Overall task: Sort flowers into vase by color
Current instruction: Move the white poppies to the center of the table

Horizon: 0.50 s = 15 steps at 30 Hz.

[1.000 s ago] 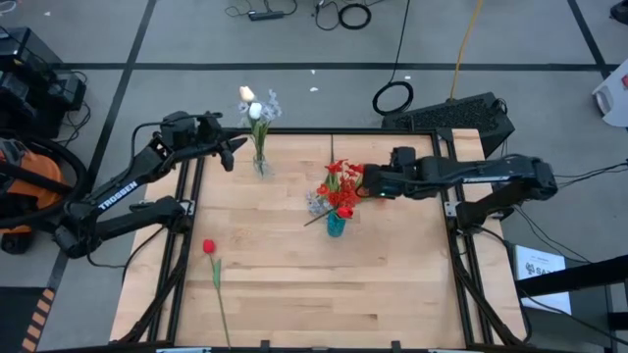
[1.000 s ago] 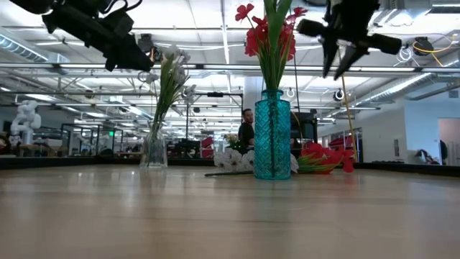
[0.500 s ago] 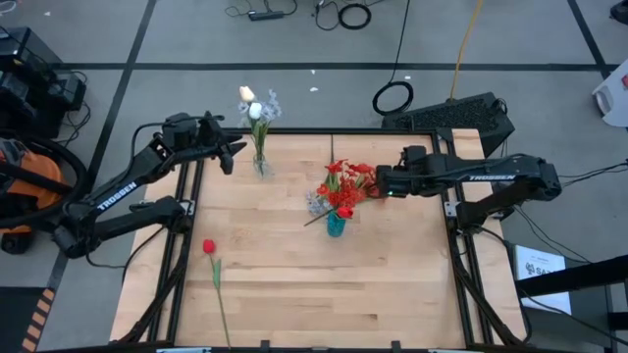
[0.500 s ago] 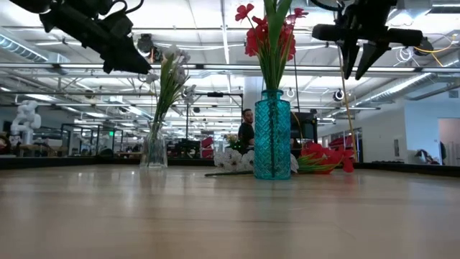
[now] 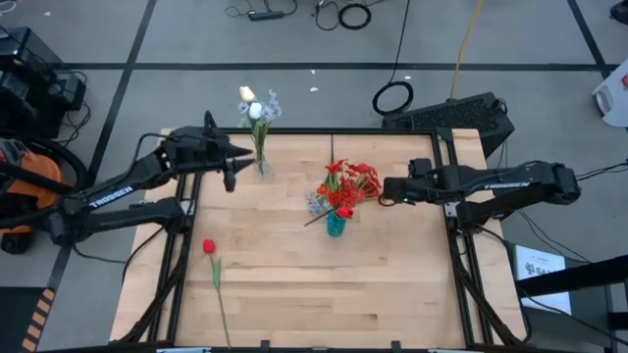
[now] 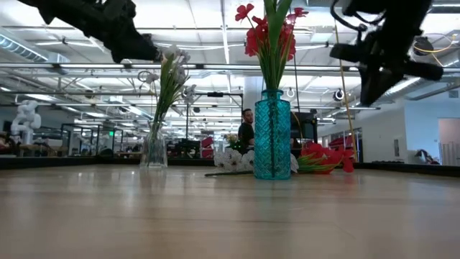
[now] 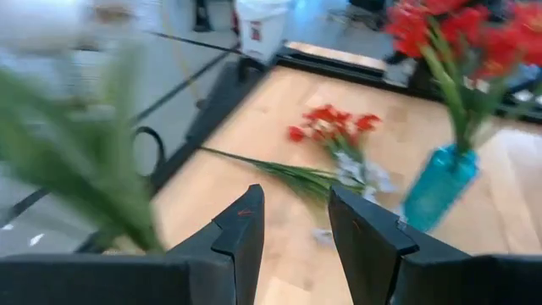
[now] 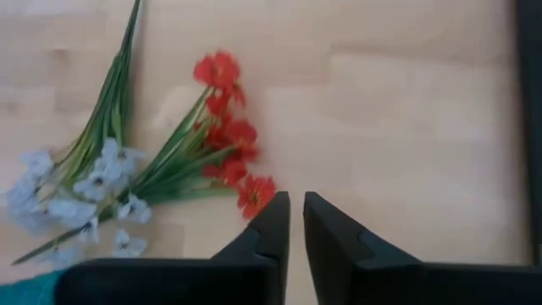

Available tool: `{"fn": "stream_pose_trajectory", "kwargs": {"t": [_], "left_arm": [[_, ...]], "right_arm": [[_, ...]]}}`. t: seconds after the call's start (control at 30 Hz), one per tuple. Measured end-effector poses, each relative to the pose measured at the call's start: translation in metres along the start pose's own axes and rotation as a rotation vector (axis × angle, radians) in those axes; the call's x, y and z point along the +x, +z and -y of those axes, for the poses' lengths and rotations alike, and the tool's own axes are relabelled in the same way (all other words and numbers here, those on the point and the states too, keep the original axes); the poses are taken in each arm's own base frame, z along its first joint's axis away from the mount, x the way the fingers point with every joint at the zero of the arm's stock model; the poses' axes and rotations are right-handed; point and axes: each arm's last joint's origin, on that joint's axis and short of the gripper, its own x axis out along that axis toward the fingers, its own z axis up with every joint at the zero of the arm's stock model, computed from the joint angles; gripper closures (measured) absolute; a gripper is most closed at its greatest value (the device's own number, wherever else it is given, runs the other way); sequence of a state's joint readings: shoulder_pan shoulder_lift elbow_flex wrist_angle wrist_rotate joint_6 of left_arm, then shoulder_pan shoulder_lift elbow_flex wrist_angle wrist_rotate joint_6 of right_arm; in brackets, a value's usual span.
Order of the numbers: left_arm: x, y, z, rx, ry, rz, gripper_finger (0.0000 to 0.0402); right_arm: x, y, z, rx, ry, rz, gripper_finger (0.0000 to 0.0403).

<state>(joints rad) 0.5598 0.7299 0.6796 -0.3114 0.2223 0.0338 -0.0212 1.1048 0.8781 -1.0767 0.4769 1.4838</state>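
The right gripper (image 5: 386,192) has backed away from the teal glass vase (image 5: 336,224) of red flowers (image 5: 345,183), its jaws nearly shut and empty. The left gripper (image 5: 233,160) has swung toward the clear glass vase (image 5: 261,165) of white flowers (image 5: 256,106), jaws parted, holding nothing.

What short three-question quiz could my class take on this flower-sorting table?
1. Multiple choice: the blooms in the teal ribbed glass vase are A white, B red, C yellow.
2. True or false: the right gripper, above the wooden table, holds nothing.
3. Short answer: which vase does the open left gripper hover beside?
Key: 1 B; 2 true; 3 the clear glass vase of white flowers.
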Motion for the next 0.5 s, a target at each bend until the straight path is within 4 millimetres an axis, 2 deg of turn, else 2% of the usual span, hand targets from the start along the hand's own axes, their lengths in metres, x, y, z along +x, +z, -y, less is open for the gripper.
{"fn": "stream_pose_trajectory", "kwargs": {"t": [0.13, 0.23, 0.4, 0.5], "left_arm": [[0.020, 0.001, 0.016, 0.044, -0.026, -0.009, 0.0263], [0.040, 0.005, 0.026, 0.068, -0.027, -0.041, 0.0263], [0.078, 0.024, 0.036, 0.093, 0.005, -0.107, 0.0263], [0.100, 0.043, 0.040, 0.154, -0.002, -0.125, 0.0263]], "right_arm": [[0.019, -0.012, 0.012, 0.042, 0.090, -0.025, 0.0398], [0.028, -0.017, 0.017, 0.056, 0.129, -0.029, 0.0400], [0.031, -0.020, 0.021, -0.007, 0.154, -0.057, 0.0401], [0.030, -0.020, 0.020, -0.062, 0.175, -0.065, 0.0402]]}}
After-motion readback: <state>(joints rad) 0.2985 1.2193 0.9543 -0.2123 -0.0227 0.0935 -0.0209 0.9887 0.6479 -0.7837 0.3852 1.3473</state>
